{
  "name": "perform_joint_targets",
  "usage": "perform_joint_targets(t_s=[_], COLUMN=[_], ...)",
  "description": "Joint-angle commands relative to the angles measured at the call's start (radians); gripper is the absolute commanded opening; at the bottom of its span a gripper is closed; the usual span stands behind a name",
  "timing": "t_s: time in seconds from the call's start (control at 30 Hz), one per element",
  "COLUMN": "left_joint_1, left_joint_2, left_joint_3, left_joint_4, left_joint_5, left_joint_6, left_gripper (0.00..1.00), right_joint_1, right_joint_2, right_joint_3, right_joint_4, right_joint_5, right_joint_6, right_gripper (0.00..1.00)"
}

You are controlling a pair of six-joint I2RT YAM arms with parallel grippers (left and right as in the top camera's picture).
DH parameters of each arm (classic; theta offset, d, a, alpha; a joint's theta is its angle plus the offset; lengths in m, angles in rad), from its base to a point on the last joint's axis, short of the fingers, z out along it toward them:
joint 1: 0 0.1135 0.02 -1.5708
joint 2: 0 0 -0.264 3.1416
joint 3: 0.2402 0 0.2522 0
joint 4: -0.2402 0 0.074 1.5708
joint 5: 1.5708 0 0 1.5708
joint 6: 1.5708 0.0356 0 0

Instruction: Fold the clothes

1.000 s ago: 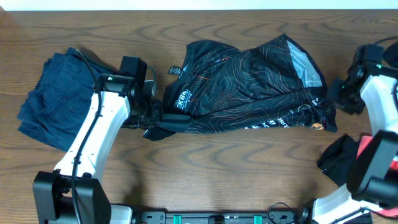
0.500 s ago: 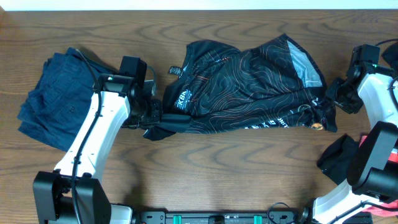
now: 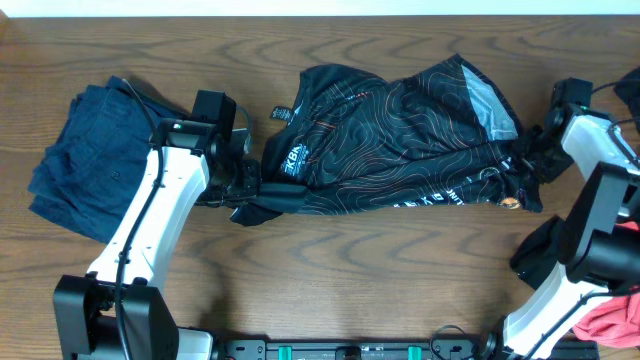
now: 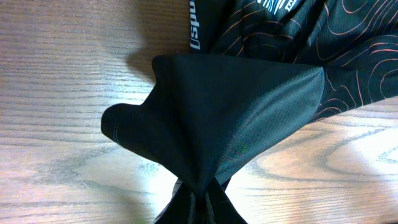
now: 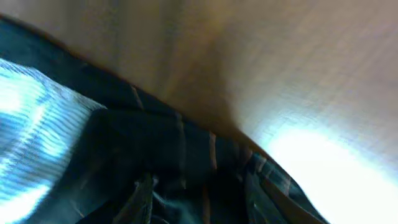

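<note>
Mid-frame, left gripper (image 3: 247, 199) clenched on jersey (image 3: 400, 140) corner; right gripper (image 3: 527, 165) at its right edge, part open.

The sports jersey (image 3: 400, 140) lies across the table's (image 3: 350, 270) middle, toward the far edge. A folded garment (image 3: 85, 150) lies well left of it, and a crumpled garment (image 3: 530, 262) lies at the near right.

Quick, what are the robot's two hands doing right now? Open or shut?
Left gripper: shut on the black jersey.
Right gripper: beside the black jersey, part open.
</note>
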Motion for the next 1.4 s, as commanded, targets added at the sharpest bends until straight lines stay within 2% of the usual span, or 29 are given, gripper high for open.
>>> perform_joint_targets(t_s=[0.0, 0.3, 0.7, 0.77, 0.83, 0.87, 1.17, 1.37], left_joint_1=[0.000, 0.000, 0.000, 0.000, 0.000, 0.000, 0.002, 0.035], left_joint_2=[-0.003, -0.003, -0.003, -0.003, -0.003, -0.003, -0.005, -0.051], left_joint_3=[0.002, 0.002, 0.002, 0.002, 0.002, 0.002, 0.005, 0.090], left_joint_4=[-0.002, 0.001, 0.009, 0.008, 0.008, 0.008, 0.009, 0.008], left_joint_5=[-0.012, -0.012, -0.012, -0.012, -0.012, -0.012, -0.012, -0.012], left_joint_6=[-0.005, -0.005, -0.005, -0.005, -0.005, -0.005, -0.005, -0.005], left_gripper=[0.06, 0.06, 0.06, 0.06, 0.06, 0.06, 0.06, 0.06], right_joint_1=[-0.002, -0.012, -0.028, -0.028, -0.028, -0.028, -0.047, -0.089], right_joint_2=[0.009, -0.008, -0.021, -0.020, -0.020, -0.020, -0.049, -0.245], right_joint_3=[0.001, 0.002, 0.001, 0.001, 0.001, 0.001, 0.002, 0.005], right_joint_4=[0.043, 0.057, 0.030, 0.027, 0.023, 0.018, -0.054, -0.103], right_joint_5=[-0.089, -0.126, -0.078, -0.078, -0.078, -0.078, -0.052, -0.085], right_joint_6=[0.032, 0.031, 0.031, 0.030, 0.023, 0.023, -0.021, -0.101], right_gripper=[0.45, 0.41, 0.41, 0.33, 0.09, 0.01, 0.01, 0.01])
